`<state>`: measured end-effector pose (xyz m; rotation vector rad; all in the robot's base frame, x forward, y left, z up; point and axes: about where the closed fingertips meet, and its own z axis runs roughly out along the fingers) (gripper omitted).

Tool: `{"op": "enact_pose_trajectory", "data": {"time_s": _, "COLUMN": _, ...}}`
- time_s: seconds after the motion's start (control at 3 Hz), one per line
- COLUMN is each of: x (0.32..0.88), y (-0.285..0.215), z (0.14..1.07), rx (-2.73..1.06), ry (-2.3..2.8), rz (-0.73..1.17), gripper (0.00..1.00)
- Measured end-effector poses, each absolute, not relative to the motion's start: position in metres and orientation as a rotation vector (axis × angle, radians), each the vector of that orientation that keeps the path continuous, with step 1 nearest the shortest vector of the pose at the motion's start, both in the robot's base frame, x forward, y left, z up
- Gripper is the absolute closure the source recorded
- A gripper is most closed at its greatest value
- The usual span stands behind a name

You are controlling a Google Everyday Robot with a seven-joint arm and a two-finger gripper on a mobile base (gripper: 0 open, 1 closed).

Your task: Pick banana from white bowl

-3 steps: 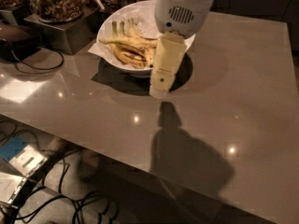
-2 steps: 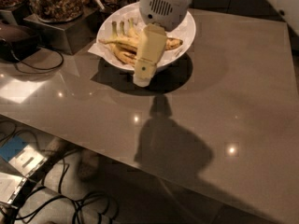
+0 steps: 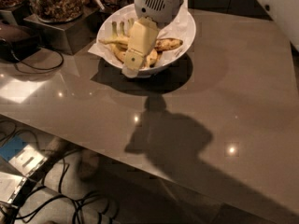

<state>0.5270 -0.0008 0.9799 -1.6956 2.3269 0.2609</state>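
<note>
The white bowl [image 3: 169, 63], lined with crinkled white paper, stands at the back of the brown table. The long yellow banana [image 3: 169, 44] lies across it, with its browned end to the right and its thin stem to the left. Shorter bananas with greenish stems [image 3: 119, 30] lie under and in front of it. My gripper [image 3: 131, 68] hangs over the bowl's front left part, reaching down past the rim and hiding the banana's middle. The white wrist housing [image 3: 156, 1] covers the back of the bowl.
Glass jars of nuts [image 3: 55, 1] stand on a metal stand [image 3: 63, 34] left of the bowl. A dark device with a cable [image 3: 16, 41] lies at the far left. The table's front edge [image 3: 107, 160] runs diagonally, and cables lie on the floor [image 3: 42, 190] below it.
My gripper has moved left and toward the back, from the bowl's right front edge to over the bananas in the bowl. The bananas have not moved.
</note>
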Motion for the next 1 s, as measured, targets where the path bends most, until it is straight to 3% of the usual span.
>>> {"op": "enact_pose_trajectory", "data": {"time_s": 0.67, "x": 0.557, "y": -0.001, "z": 0.993, "rx": -1.474, "ry": 2.41, "rz": 0.395, "gripper": 0.0}}
{"op": "enact_pose_trajectory", "data": {"time_s": 1.0, "x": 0.566, "y": -0.006, "z": 0.992, "rx": -1.379, "ry": 2.461, "rz": 0.388, "gripper": 0.07}}
